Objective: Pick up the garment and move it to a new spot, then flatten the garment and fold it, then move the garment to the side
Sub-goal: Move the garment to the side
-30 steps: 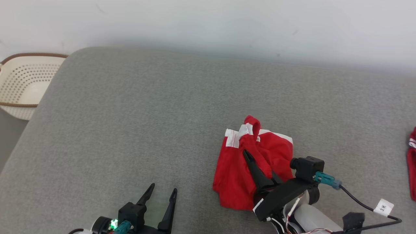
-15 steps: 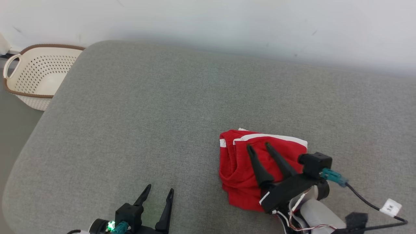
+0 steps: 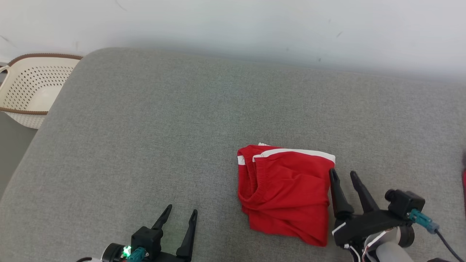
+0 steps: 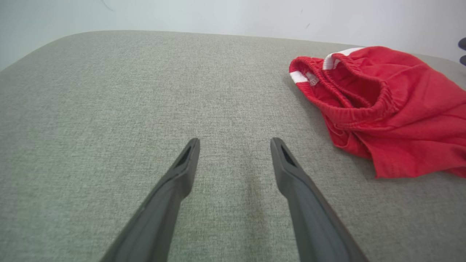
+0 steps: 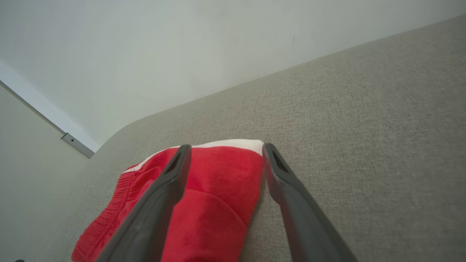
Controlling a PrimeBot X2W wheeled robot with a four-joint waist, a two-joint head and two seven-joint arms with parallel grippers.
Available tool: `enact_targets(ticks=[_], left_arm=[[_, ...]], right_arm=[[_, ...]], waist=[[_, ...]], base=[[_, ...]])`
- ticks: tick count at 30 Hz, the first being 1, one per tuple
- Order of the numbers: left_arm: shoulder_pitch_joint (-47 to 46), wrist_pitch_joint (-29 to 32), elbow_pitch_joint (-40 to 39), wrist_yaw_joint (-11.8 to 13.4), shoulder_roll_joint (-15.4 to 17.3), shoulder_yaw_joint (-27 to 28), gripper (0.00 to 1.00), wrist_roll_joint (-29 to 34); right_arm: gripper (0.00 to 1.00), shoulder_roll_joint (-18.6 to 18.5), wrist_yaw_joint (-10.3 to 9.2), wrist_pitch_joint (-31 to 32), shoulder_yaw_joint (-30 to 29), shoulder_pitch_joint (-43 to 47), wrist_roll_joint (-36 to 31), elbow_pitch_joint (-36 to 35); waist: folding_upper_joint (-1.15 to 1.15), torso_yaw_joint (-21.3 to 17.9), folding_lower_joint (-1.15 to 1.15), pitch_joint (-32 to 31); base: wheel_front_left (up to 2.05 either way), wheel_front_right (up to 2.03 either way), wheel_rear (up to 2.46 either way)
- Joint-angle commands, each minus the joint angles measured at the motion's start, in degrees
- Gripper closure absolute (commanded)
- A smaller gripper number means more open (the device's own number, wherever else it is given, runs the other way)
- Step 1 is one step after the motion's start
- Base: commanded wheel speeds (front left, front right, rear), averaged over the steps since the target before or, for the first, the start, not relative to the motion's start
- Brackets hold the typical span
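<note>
The garment (image 3: 285, 191), red shorts with white trim, lies folded on the grey cushion (image 3: 174, 127), right of centre. My right gripper (image 3: 342, 174) is open, just off the garment's right edge, holding nothing. In the right wrist view, the garment (image 5: 214, 193) lies under and between the open right gripper (image 5: 224, 148). My left gripper (image 3: 182, 211) is open over bare cushion at the lower left, well apart from the garment. In the left wrist view the garment (image 4: 393, 109) sits to the upper right of the open left gripper (image 4: 235, 140).
A cream perforated basket (image 3: 29, 91) stands on the floor off the cushion's left edge. A white wall (image 3: 233, 25) runs behind the cushion. A sliver of another red cloth (image 3: 464, 182) shows at the right edge.
My right gripper let go of the garment, opened and drew back to the right. The raised flap dropped, and the garment now lies flat and folded. The camera shifted slightly.
</note>
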Motion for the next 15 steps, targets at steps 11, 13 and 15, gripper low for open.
enact_targets(ticks=[11,13,15], left_arm=[[0.2,0.0,0.1,0.1,0.1,-0.1,0.0,-0.7],[0.4,0.0,0.1,0.2,0.1,0.0,0.0,-0.7],[0.6,0.0,0.0,0.3,0.1,0.2,0.0,-0.6]], right_arm=[[0.0,1.3,0.0,0.0,1.6,2.2,-0.2,1.7],[0.0,1.1,0.0,0.0,1.9,2.9,0.0,1.8],[0.0,1.0,0.0,0.0,1.7,3.1,0.4,2.2]], waist=[[-0.01,1.5,0.0,0.3],[-0.01,1.6,0.0,0.3],[-0.01,1.5,0.0,0.2]], base=[[0.0,0.0,0.0],[0.0,0.0,0.0],[0.0,0.0,0.0]])
